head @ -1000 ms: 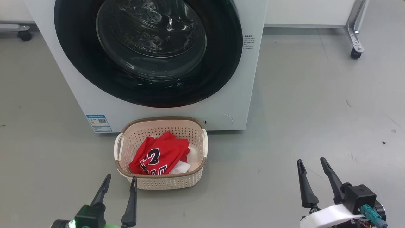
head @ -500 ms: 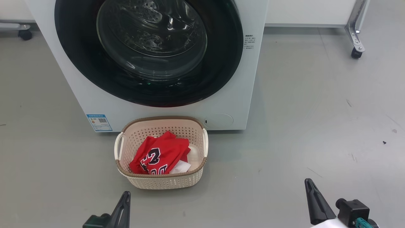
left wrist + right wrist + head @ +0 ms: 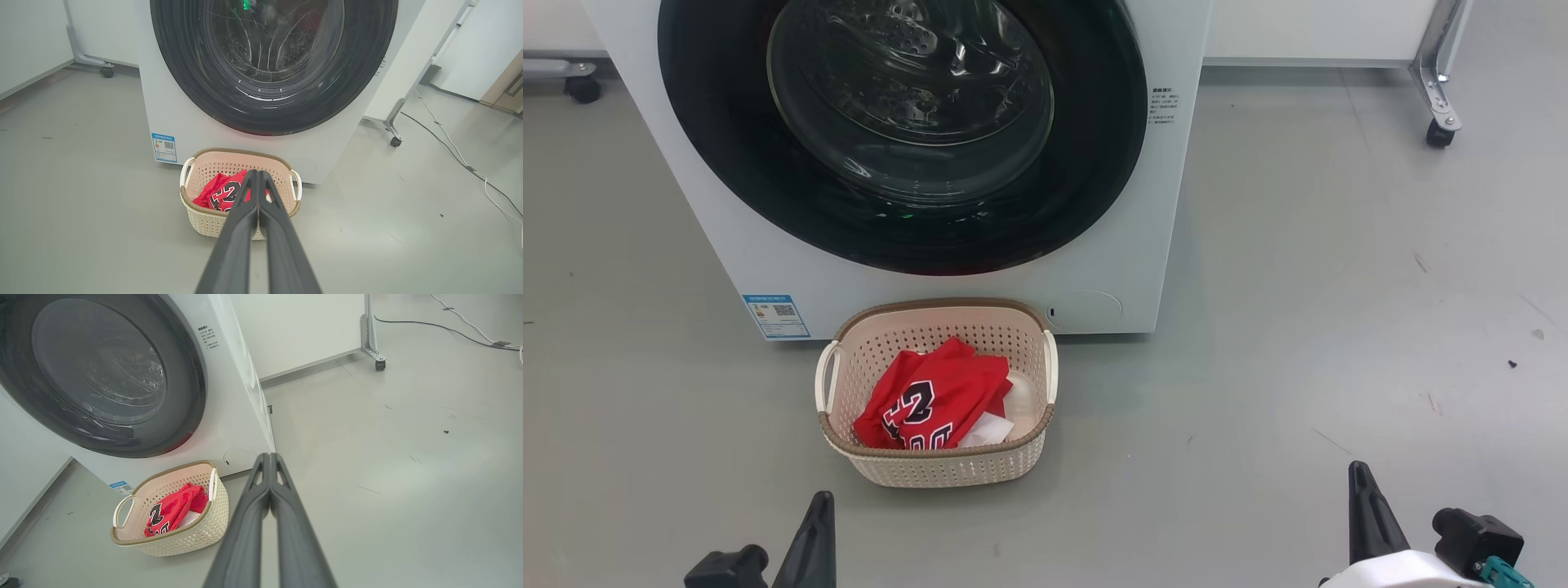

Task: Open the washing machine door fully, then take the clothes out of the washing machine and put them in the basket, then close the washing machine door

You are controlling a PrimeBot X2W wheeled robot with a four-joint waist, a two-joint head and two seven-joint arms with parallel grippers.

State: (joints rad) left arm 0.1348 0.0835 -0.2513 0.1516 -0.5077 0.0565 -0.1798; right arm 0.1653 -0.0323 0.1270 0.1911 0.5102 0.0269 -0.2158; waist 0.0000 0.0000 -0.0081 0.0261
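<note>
The white washing machine fills the top of the head view, and its glossy black washing machine door sits flush against the front. Before it on the floor stands the cream basket with the red clothes lying inside. My left gripper is at the lower left, shut and empty, just short of the basket. In the left wrist view its fingers press together, pointing at the basket. Low at the right, my right gripper is shut and empty, its fingertips closed over bare floor.
Grey floor spreads to the right of the machine. A wheeled metal frame leg stands at the back right, another caster at the back left. A cable runs along the floor on the right.
Both grippers have gone from open to shut and dropped lower toward the bottom edge of the head view. Basket, clothes and door have stayed put.
</note>
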